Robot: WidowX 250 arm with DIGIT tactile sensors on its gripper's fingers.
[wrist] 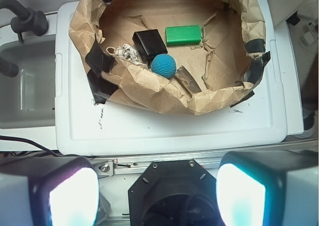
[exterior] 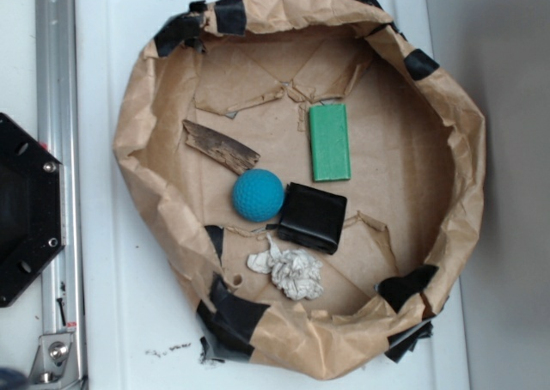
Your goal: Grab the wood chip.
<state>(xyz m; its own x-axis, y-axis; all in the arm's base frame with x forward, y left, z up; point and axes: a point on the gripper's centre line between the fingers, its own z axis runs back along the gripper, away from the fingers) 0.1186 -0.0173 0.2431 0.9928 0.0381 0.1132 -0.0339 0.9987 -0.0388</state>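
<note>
the gripper (wrist: 157, 186), fingers spread wide and holding nothing, sits at the wrist view's bottom edge; the wood chip (wrist: 188, 80) lies up-frame of it inside the paper nest (wrist: 149, 86), just beside the blue ball (wrist: 163, 65), long axis diagonal

Paper, wood, plastic and tape, mostly matt

The nest (exterior: 455, 132) is creased brown kraft paper, matt, patched with glossy black tape (exterior: 230, 14); the wood chip (exterior: 221, 146) is rough, dark-grained wood; the green block (exterior: 330, 142) looks smooth and matt, perhaps foam or plastic; the blue ball (exterior: 258, 194) is dimpled; the black box (exterior: 312, 216) is glossy; the wad (exterior: 292, 271) is crumpled pale paper; the lid (wrist: 164, 131) is smooth white plastic.
</note>
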